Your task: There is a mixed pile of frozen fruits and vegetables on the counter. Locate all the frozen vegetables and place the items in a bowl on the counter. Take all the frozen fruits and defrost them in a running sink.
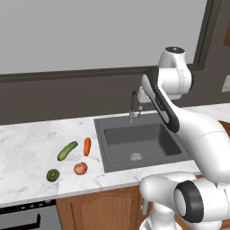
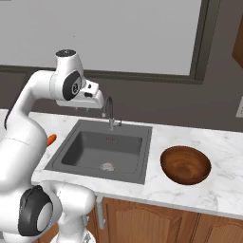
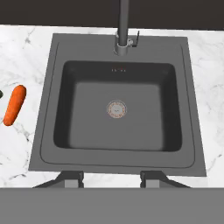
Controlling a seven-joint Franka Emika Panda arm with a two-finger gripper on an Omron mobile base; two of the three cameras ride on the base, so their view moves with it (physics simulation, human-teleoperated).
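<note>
On the white marble counter [image 1: 27, 143], left of the sink, lie the green cucumber [image 1: 67, 151], the orange carrot [image 1: 87, 146], the red apple [image 1: 81, 168] and the dark green round fruit [image 1: 53, 175], all apart from one another. The dark grey sink [image 3: 113, 135] is dry, with its drain [image 3: 116, 109] bare and the faucet [image 3: 124, 26] at the back. My gripper [image 3: 113, 177] hangs open and empty high over the basin, also seen from the right base [image 2: 84, 107]. The carrot [image 3: 14, 105] shows at the left edge of the hand view. The wooden bowl [image 2: 186, 166] sits empty right of the sink.
A dark backsplash and a large window run behind the counter. Brown cabinets [image 2: 156, 223] stand below, with a dark appliance front [image 1: 27, 216] at the lower left. A wall outlet [image 1: 226, 83] is at the far right. My own arm arches over the sink's right side.
</note>
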